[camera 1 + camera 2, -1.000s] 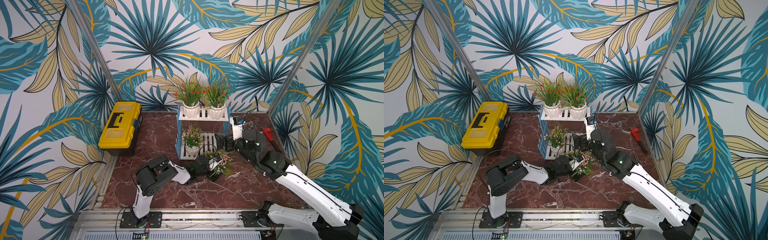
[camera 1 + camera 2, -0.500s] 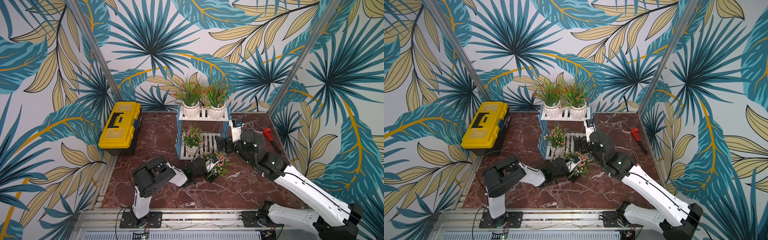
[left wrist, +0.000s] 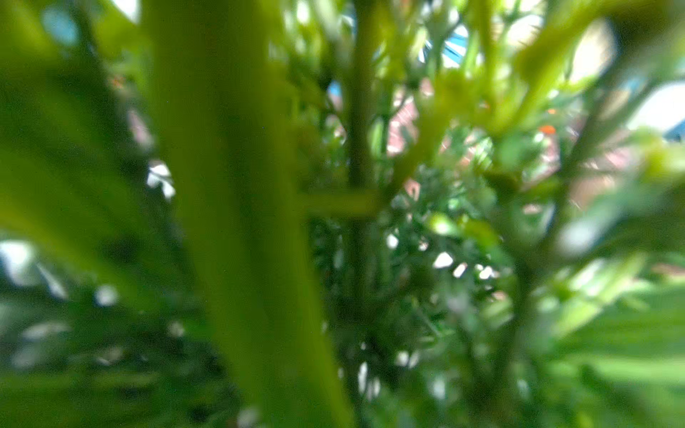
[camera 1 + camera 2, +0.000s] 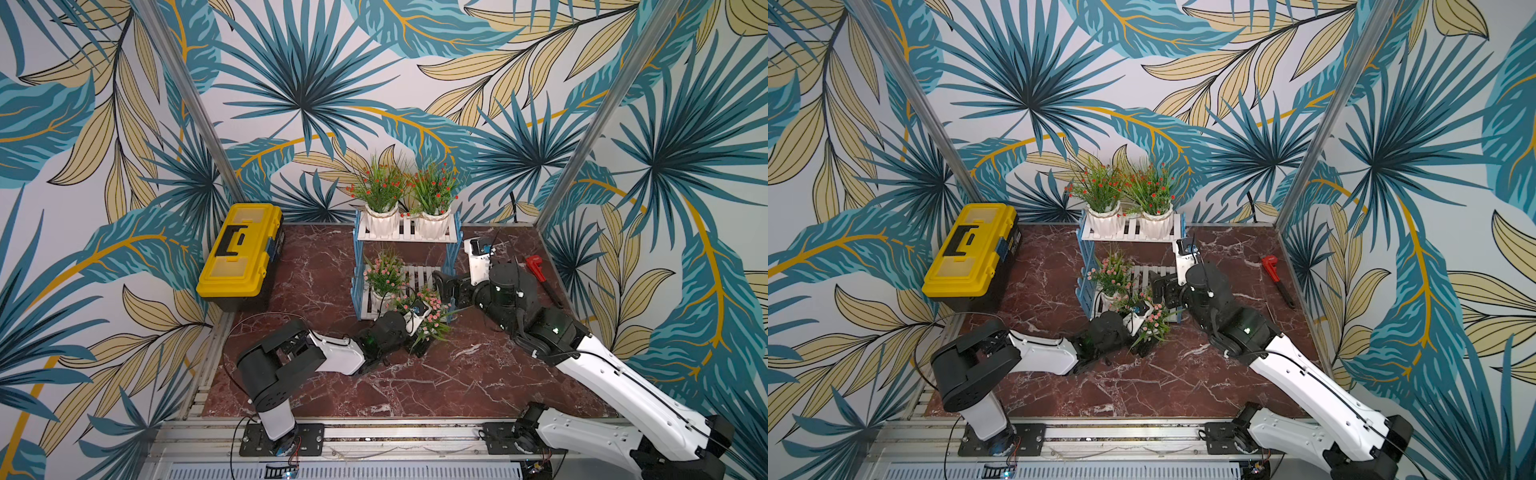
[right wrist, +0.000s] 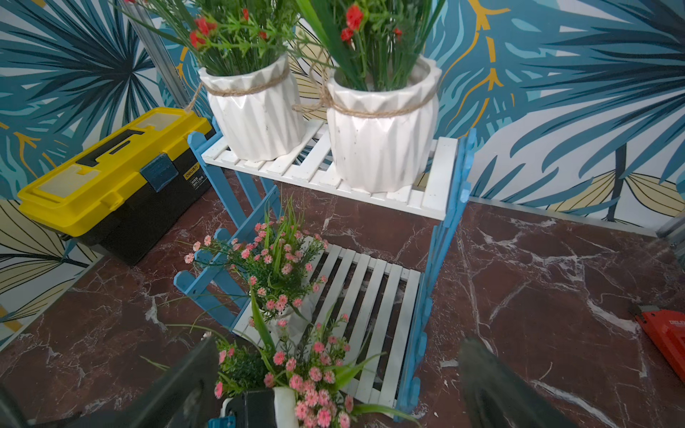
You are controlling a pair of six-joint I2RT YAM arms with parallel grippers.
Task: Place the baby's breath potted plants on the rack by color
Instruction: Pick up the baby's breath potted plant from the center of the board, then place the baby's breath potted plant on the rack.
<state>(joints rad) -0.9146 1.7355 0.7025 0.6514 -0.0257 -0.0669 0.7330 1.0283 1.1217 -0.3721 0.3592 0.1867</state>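
1. As I judge it, the step in hand is seating the second pink plant (image 4: 430, 316) on the lower shelf of the rack (image 4: 419, 274). Its place is right of the first pink plant (image 4: 382, 274). The two red plants (image 4: 380, 195) (image 4: 434, 193) already fill the upper shelf.
2. The second pink plant is just off the near edge of that shelf, at the tip of the left gripper (image 4: 419, 344). It leans to the right, and foliage hides its pot.
3. I cannot tell how far apart the left fingers are, though they are most likely gripping the plant. Leaves cover them from above, and the left wrist view shows only blurred stems.
4. To do it well:
   - Raise the pot base above the near slat.
   - Bring the plant upright.
   - Set it down flat on the bare right-hand slats, clear of the neighbour's flowers.
   - Release it only once it sits flat.
5. The right gripper (image 5: 339, 342) hangs over the near right part of the lower shelf, its fingers wide apart and empty. That is the landing spot, so it probably needs to back away.
6. The blue side frame (image 5: 441, 266) bounds the slot on the right, which leaves little room.
7. The yellow toolbox (image 4: 241, 249) at far left and the red tool (image 4: 536, 268) at far right lie well apart on the counter (image 4: 415, 382). Neither is in the way.
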